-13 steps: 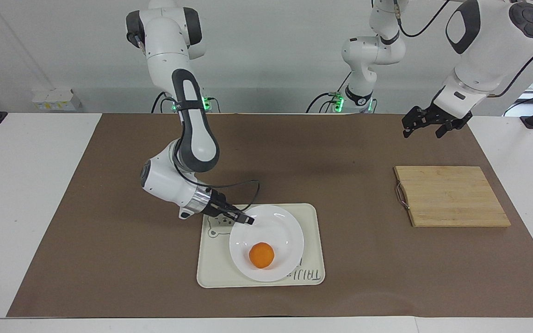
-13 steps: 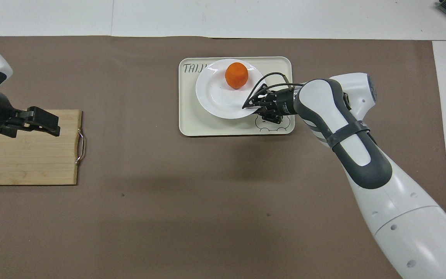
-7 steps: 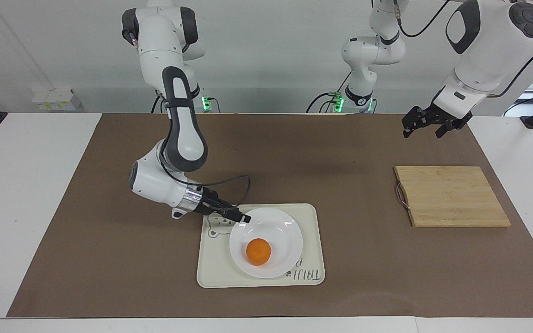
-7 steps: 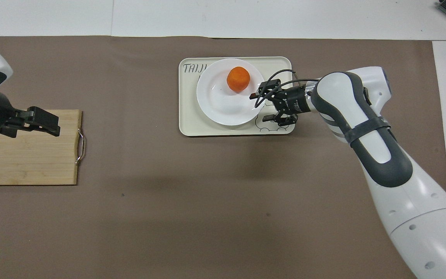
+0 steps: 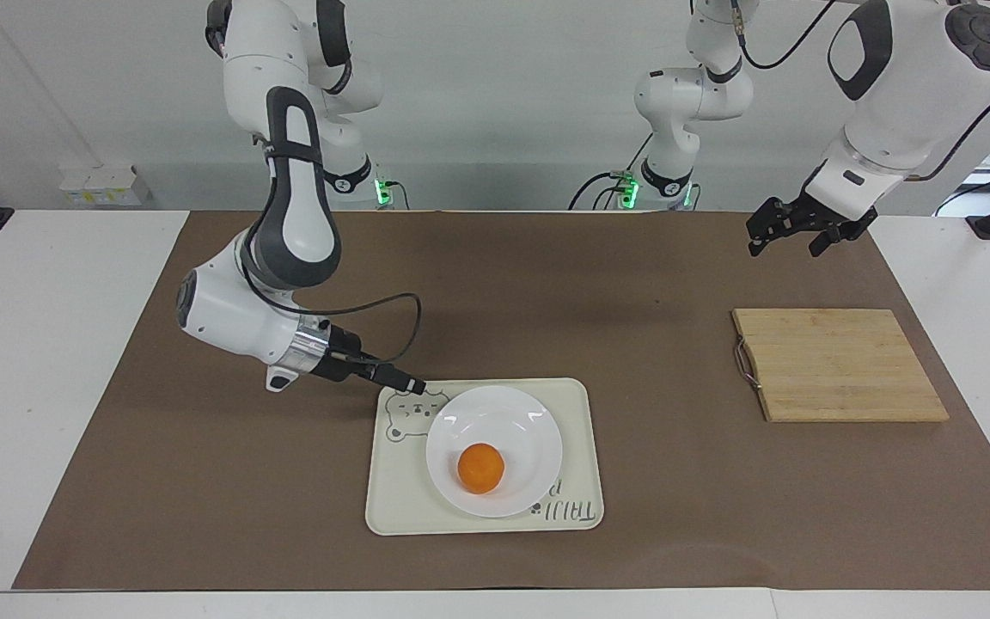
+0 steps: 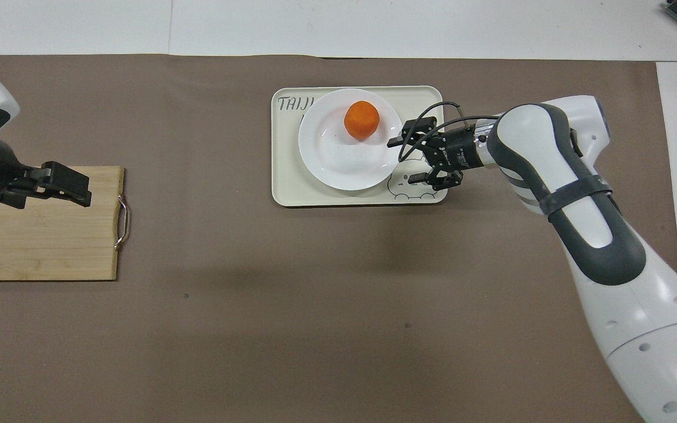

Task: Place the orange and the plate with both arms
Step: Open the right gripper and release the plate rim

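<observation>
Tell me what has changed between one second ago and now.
The right gripper let go of the plate, opened and drew back toward the right arm's end of the tray. The plate settled flat. The orange, board and left gripper stayed as they were.

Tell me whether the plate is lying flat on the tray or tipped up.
Flat. The plate rests level on the tray with the orange sitting in it; the right gripper is open beside its rim, touching nothing.

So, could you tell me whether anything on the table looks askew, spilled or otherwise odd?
Nothing stands out. The orange sits on the plate, which lies flat on the tray, covering part of its lettering. The cutting board lies flat.
</observation>
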{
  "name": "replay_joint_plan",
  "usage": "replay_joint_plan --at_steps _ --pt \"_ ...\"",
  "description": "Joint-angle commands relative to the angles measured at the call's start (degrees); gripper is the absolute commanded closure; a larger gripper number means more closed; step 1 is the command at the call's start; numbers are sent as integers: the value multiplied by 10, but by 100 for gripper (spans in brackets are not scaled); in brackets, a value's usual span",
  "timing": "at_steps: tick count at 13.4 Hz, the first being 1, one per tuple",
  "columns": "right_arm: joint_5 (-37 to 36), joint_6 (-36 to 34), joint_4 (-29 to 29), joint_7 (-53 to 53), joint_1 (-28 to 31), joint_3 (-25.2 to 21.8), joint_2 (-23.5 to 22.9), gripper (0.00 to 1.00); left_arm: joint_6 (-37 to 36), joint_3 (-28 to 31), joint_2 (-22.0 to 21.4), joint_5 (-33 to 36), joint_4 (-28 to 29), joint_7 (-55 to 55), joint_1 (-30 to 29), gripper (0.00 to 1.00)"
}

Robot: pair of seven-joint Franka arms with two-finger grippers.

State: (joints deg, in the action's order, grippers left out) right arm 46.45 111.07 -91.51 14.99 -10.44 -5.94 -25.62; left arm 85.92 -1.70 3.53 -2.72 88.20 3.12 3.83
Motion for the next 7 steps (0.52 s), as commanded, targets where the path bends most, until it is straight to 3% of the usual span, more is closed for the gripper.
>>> replay_joint_plan --at_steps 1,7 --pt "-86 -8 -7 -4 -4 8 49 0 -4 -4 -10 6 8 -2 -6 0" --pt "-264 -7 -5 -124 -3 7 94 0 -4 -4 -10 6 8 -2 -6 0"
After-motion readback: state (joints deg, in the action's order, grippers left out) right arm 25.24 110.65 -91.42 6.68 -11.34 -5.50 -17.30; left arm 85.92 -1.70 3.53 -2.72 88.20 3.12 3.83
